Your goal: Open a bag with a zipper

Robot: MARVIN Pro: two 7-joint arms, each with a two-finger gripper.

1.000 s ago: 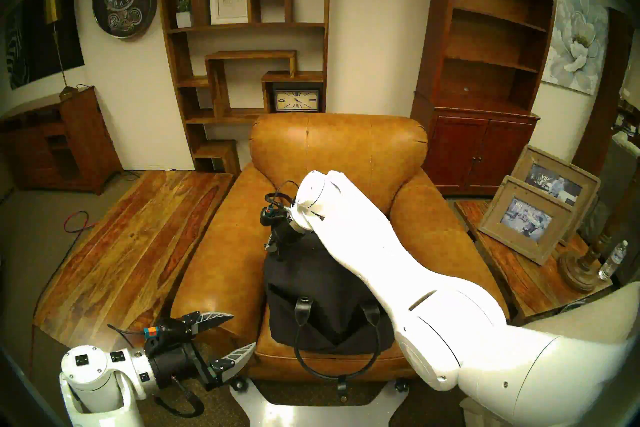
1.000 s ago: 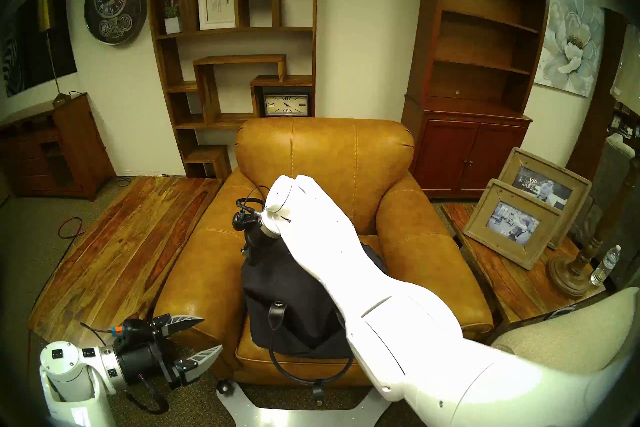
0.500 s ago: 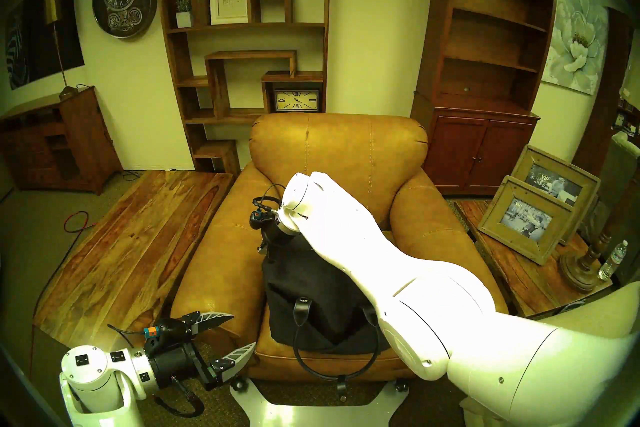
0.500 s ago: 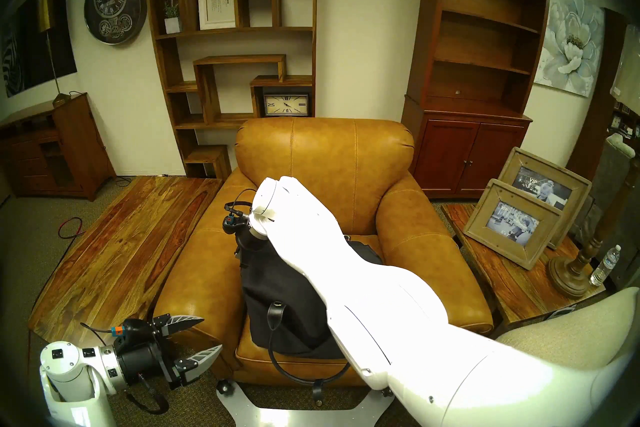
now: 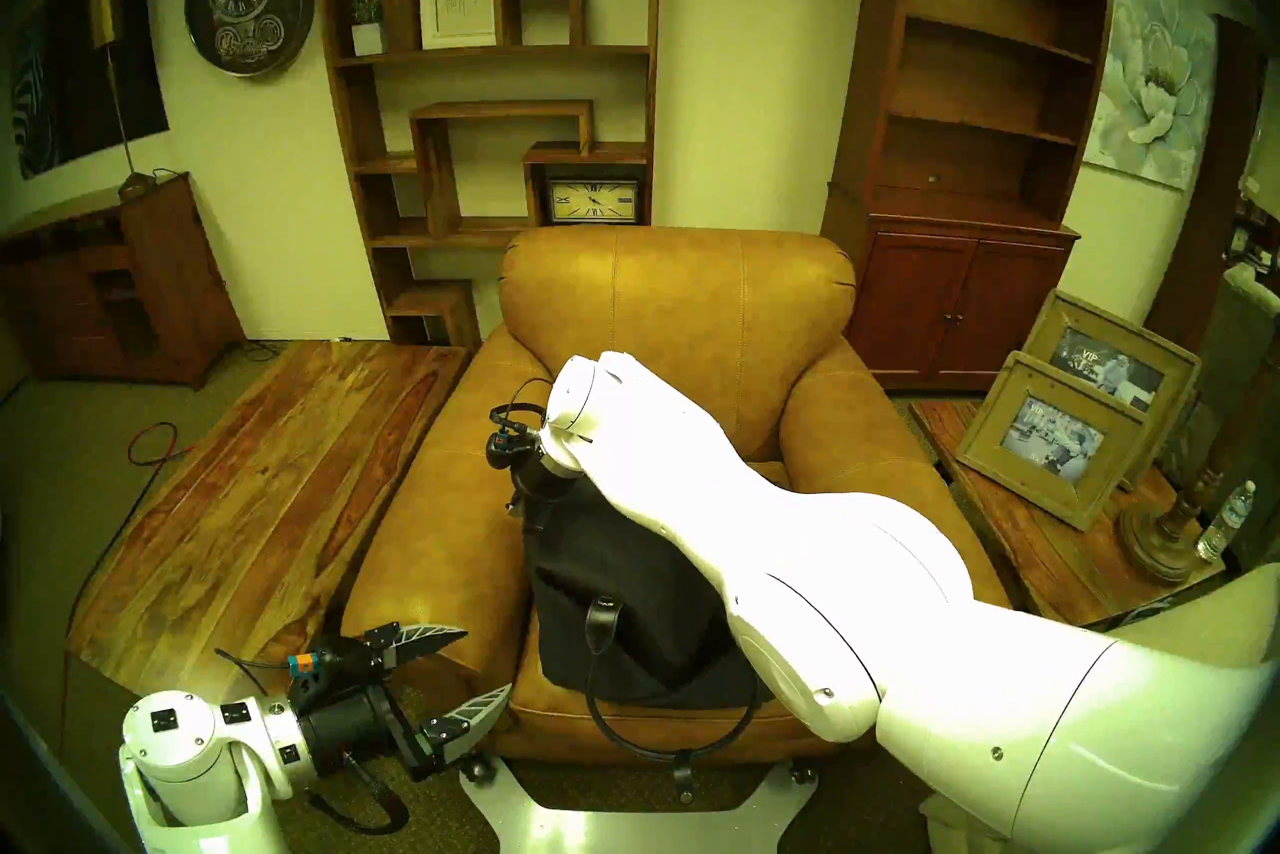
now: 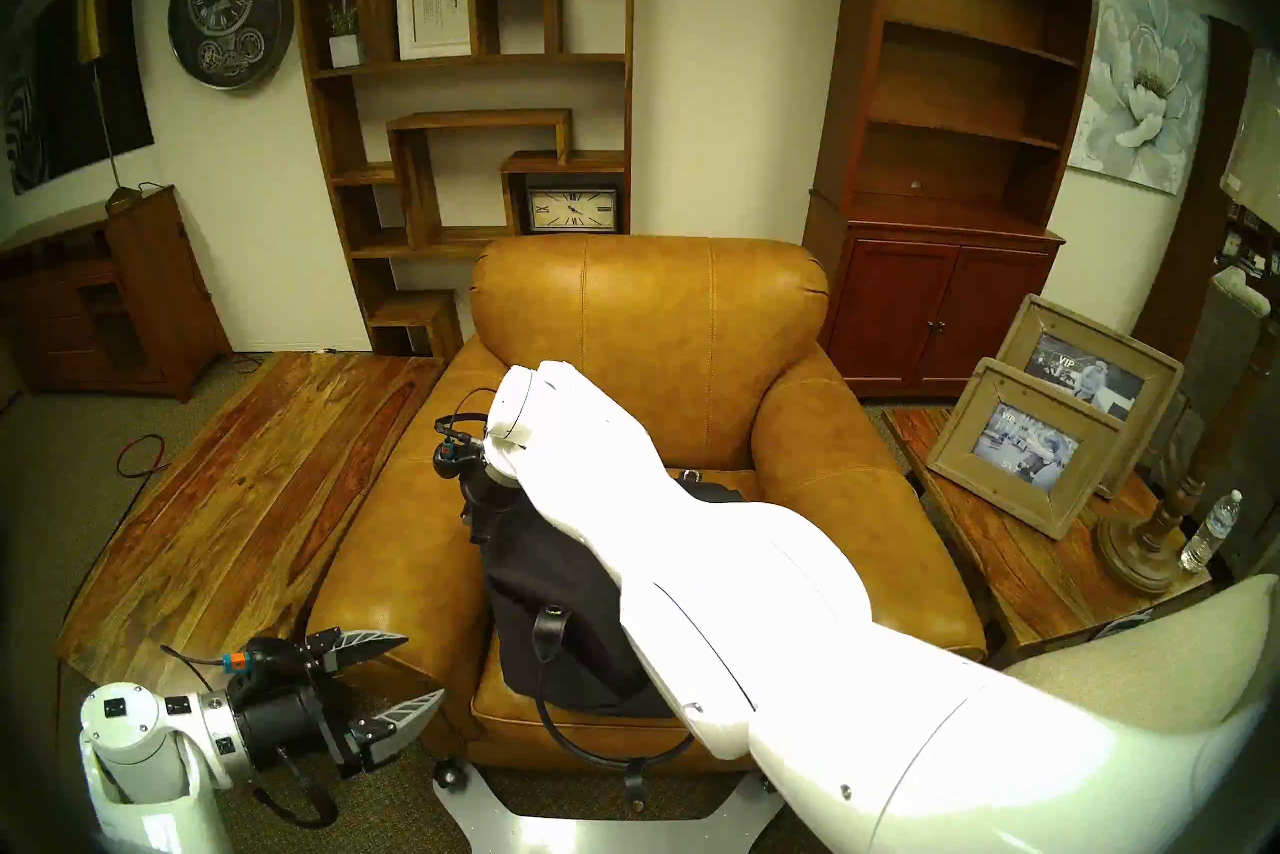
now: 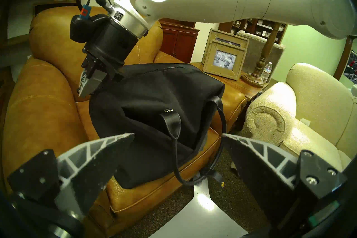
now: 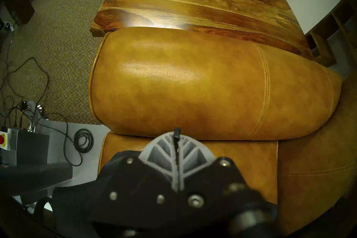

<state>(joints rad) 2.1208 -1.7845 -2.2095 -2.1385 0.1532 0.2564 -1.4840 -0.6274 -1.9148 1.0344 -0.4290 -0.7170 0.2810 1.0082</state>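
Note:
The black bag (image 5: 623,561) (image 6: 554,575) (image 7: 154,96) sits on the tan armchair's seat, one loop handle (image 5: 665,745) hanging over the front edge. Its zipper (image 7: 158,66) runs as a dark line along the top ridge. My right gripper (image 7: 87,89) (image 5: 518,502) (image 6: 474,523) is at the bag's left top end, pointing down. It is shut, and in the right wrist view a small black tab (image 8: 177,134) is pinched between its fingertips (image 8: 176,135). My left gripper (image 5: 488,658) (image 6: 425,664) (image 7: 177,134) hangs open, low beside the chair's left armrest and clear of the bag.
The tan leather armchair (image 5: 679,291) holds the bag, with armrests on both sides. A wooden table (image 5: 263,485) stands to its left. On the right, a side table carries picture frames (image 5: 1053,450), a lamp base and a water bottle (image 5: 1229,516). A cream armchair (image 7: 309,106) is nearer right.
My right wrist and shut gripper have travelled leftward along the bag's top toward the left armrest, and the bag's left end leans that way. The left arm has not moved.

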